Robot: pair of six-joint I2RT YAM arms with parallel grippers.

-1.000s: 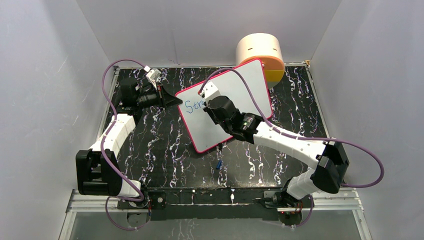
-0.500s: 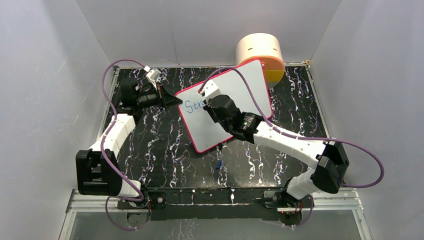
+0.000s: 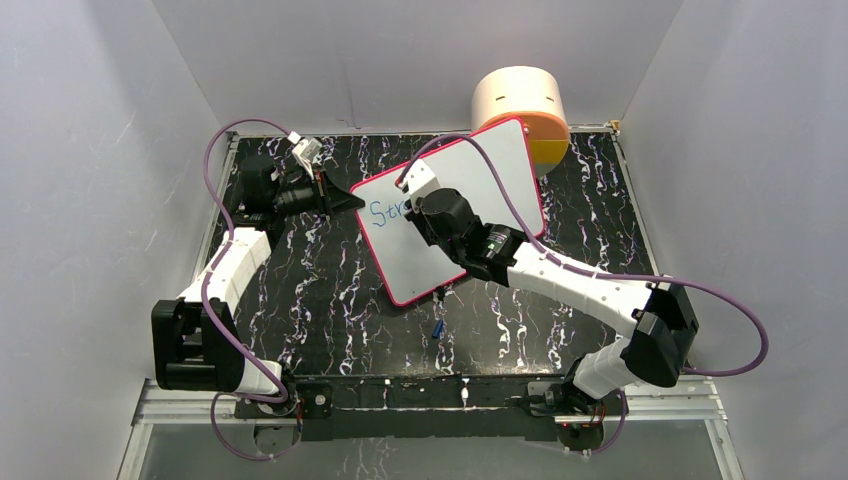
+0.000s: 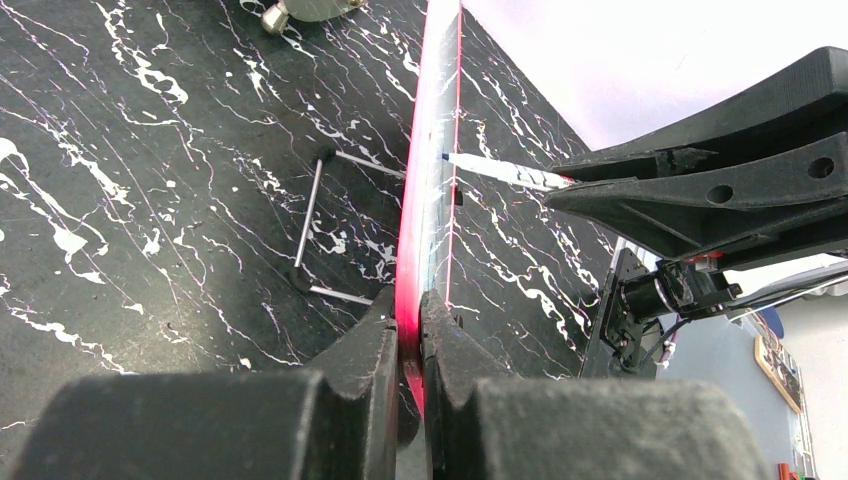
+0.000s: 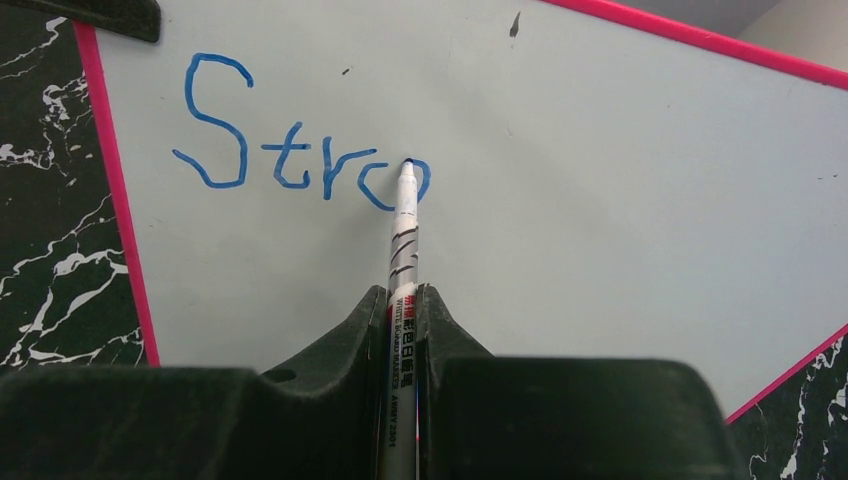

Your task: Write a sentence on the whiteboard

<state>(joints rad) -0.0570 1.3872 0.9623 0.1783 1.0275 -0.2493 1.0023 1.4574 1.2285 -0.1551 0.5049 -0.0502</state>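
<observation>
Whiteboard: the whiteboard (image 3: 495, 165), white with a thin pink-red frame, sits over the middle of the table (image 3: 320, 290), turned at an angle. Its far right corner overlaps the drum in the top view.
Whiteboard, left wrist view: seen edge-on, as a thin pink line running away from the camera.
Sentence: the sentence (image 5: 300, 165) is blue handwriting near the board's left end. So far it reads "Str" plus a round fourth letter that is not closed.
Left gripper: the left gripper (image 4: 410, 315) is at the board's left edge, fingers clenched on the pink frame, one on each face.
Right gripper: the right gripper (image 5: 403, 298) hangs over the board's middle, fingers pinched tight around the marker's barrel.
Marker: the marker (image 5: 403, 235) is white with dark printing and sticks out forward between the fingers. Its blue tip touches the board at the top of the round letter.
Marker, left wrist view: the marker (image 4: 500, 172) meets the board's face from the right side.
Drum: a cream drum (image 3: 518, 98) with an orange base stands at the far right of the table, behind the board's corner.
Blue piece: a small blue piece (image 3: 438, 328) lies on the table just near of the board's near corner; what it is cannot be made out.
Wire bracket: a thin wire bracket (image 4: 315, 215) with dark ends shows on the side of the board away from the marker.
</observation>
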